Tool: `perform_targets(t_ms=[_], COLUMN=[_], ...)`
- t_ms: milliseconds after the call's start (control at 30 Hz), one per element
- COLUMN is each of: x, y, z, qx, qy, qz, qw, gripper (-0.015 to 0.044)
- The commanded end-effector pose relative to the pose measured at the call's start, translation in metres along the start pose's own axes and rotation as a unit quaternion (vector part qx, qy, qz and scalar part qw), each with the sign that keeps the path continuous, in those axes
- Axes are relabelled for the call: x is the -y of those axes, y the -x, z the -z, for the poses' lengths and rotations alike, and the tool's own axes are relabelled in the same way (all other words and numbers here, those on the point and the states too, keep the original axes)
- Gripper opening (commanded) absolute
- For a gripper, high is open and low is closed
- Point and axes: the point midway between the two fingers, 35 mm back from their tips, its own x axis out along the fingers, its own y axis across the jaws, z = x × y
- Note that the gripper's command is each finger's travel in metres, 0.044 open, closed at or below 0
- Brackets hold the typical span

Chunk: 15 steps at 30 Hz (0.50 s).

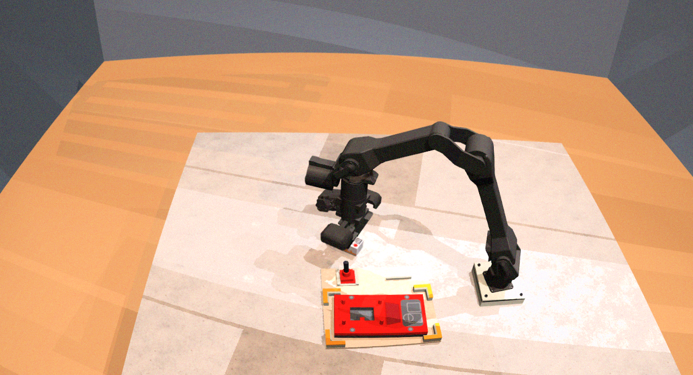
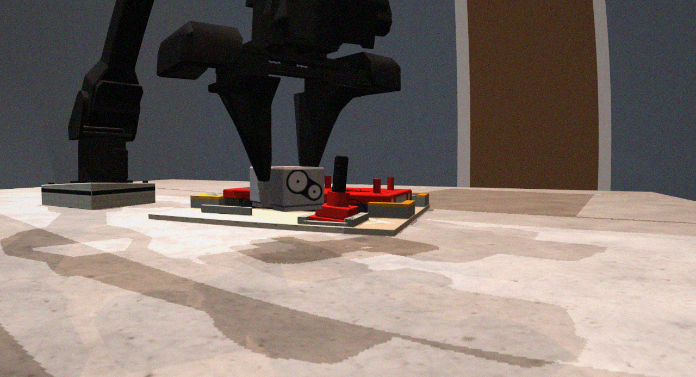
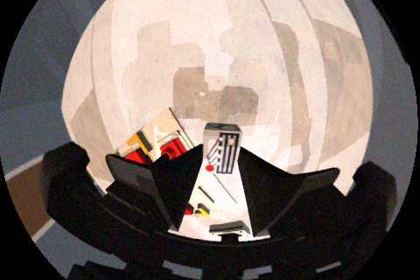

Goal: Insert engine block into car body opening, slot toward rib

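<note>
Clamps the engine block (image 1: 357,247) (image 2: 297,189) (image 3: 225,133) between the two fingertips of the claw (image 1: 353,241) (image 2: 287,174) (image 3: 220,149), above the table top (image 1: 232,227) (image 2: 194,297) (image 3: 184,4). Has the red car body (image 1: 392,314) (image 2: 384,195) (image 3: 133,157) off to one side of the claw, and lower, with the block outside its opening (image 1: 362,311). Shows the black-topped red lever (image 1: 346,276) (image 2: 339,199) (image 3: 173,148) closer to the claw.

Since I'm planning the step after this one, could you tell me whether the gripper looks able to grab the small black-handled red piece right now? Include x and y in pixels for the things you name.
Probably not: the gripper (image 1: 352,241) (image 2: 287,172) (image 3: 220,149) is shut on the engine block (image 1: 356,246) (image 2: 297,187) (image 3: 223,149), leaving its fingers no room.
</note>
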Motion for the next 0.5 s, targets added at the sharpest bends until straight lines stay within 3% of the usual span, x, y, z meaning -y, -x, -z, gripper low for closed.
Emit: perform_targets(t_ms=[0,467], x=[-0.001,0.0], y=[0.013,0.059], z=[-0.002,-0.002], qx=[0.001,0.001], qy=[-0.001,-0.001], qz=[-0.001,-0.001], qw=[1.0,1.0], gripper=[0.0,0.0])
